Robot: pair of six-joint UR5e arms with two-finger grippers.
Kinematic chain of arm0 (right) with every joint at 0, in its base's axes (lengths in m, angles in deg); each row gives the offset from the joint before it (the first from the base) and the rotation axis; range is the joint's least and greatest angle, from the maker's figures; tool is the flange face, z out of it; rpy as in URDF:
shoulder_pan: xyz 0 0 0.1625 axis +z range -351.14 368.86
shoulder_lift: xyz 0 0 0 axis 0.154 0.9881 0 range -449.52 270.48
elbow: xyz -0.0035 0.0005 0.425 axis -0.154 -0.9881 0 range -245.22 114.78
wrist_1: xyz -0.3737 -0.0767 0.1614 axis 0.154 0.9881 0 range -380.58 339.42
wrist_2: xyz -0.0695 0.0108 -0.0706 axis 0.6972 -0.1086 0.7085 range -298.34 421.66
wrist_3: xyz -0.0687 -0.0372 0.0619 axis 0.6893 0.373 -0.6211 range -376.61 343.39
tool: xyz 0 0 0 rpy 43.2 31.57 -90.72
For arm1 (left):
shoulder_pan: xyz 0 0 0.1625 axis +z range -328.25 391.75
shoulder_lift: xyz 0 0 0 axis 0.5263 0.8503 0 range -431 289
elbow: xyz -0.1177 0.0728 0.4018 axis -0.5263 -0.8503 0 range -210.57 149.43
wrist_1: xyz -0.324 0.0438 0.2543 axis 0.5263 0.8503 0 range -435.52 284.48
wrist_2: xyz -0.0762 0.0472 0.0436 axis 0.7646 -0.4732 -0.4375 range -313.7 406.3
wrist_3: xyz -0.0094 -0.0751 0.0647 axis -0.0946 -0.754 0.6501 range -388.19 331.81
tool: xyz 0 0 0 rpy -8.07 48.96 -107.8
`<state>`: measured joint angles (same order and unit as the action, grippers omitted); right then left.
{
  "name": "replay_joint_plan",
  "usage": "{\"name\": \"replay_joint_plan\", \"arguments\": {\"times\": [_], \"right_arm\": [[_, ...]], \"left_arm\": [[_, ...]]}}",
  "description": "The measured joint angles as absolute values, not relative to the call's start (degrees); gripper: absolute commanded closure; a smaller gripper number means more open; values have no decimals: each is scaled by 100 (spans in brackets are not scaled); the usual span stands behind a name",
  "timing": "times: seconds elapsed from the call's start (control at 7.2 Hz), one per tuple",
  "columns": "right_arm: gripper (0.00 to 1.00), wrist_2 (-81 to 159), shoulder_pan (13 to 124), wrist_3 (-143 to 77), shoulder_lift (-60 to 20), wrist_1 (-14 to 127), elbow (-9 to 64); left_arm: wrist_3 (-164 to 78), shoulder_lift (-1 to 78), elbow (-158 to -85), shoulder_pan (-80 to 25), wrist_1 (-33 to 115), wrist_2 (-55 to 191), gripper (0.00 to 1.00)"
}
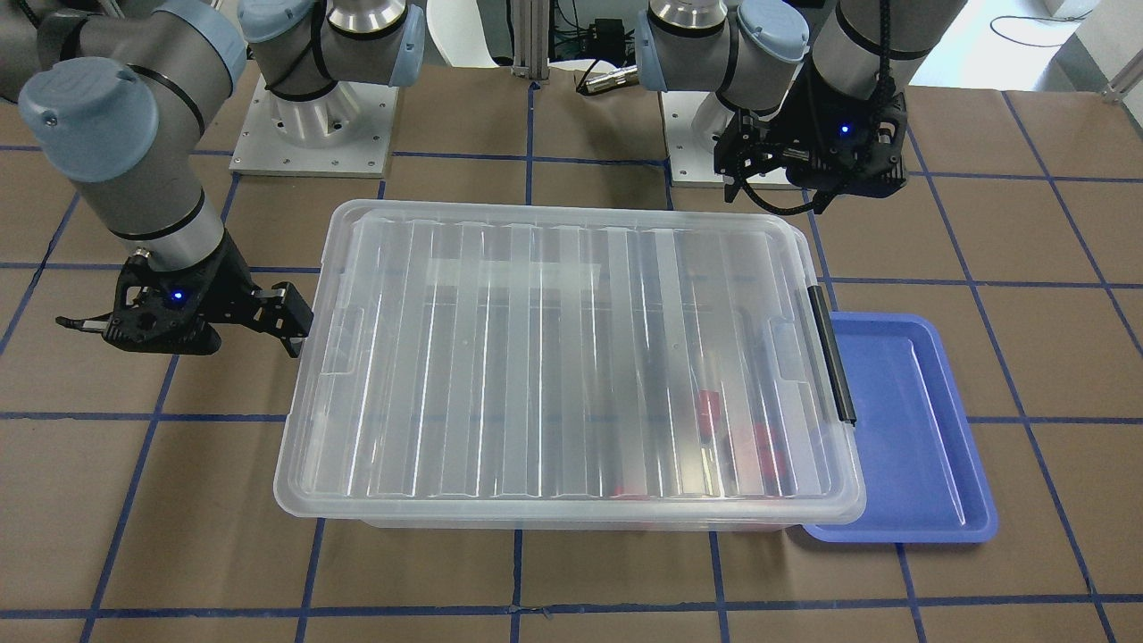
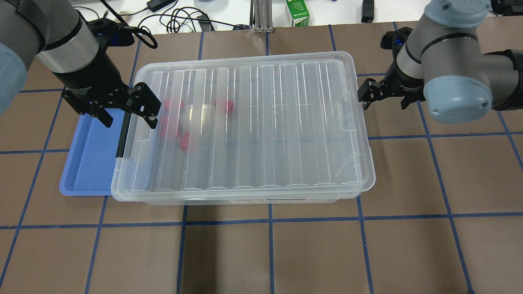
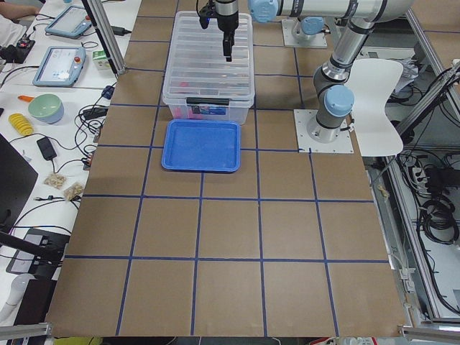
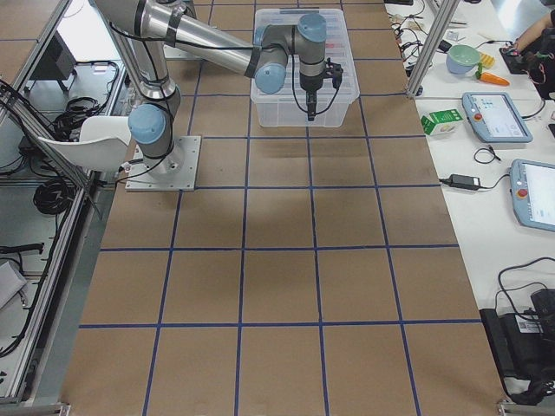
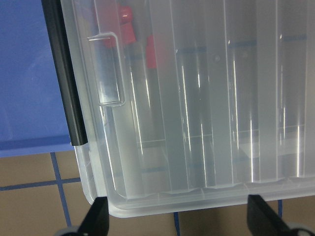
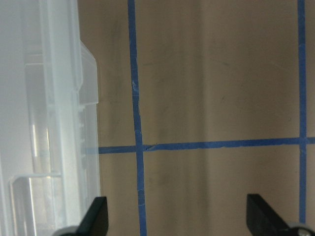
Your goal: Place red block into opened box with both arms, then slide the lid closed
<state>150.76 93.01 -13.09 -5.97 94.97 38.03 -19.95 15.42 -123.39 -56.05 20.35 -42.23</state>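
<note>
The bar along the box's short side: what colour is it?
Black. The bar shows best in the left wrist view.

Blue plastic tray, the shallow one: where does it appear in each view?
Front-facing: shallow blue plastic tray, lower right.
Overhead: tray at left.
Exterior left: tray at upper centre, nearer than the clear box.
Exterior right: not visible.
Left wrist: top left.
Right wrist: not in it.
Landmark: the box's black bar, beside the tray.
</note>
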Motion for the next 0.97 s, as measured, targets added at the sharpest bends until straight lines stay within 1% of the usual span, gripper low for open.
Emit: {"name": "replay_joint_plan", "arguments": {"times": [0.14, 0.56, 0.69, 0.97], "right_arm": [[0, 15114, 9305, -1308, -510, 9134, 3484], [0, 15092, 9402, -1382, -9, 7476, 2460], [0, 15089, 9475, -1407, 82, 7212, 2334], [0, 15106, 9929, -1803, 87, 7119, 2272]], "left_arm": [[-1994, 1545, -12339, -5605, 2023, -4224, 0], [-1989, 1543, -12344, -5598, 2011, -4292, 0], [-1991, 1548, -12342, -5597, 2008, -4368, 0], [-1992, 1556, -12339, -5596, 2008, -4423, 0]]}}
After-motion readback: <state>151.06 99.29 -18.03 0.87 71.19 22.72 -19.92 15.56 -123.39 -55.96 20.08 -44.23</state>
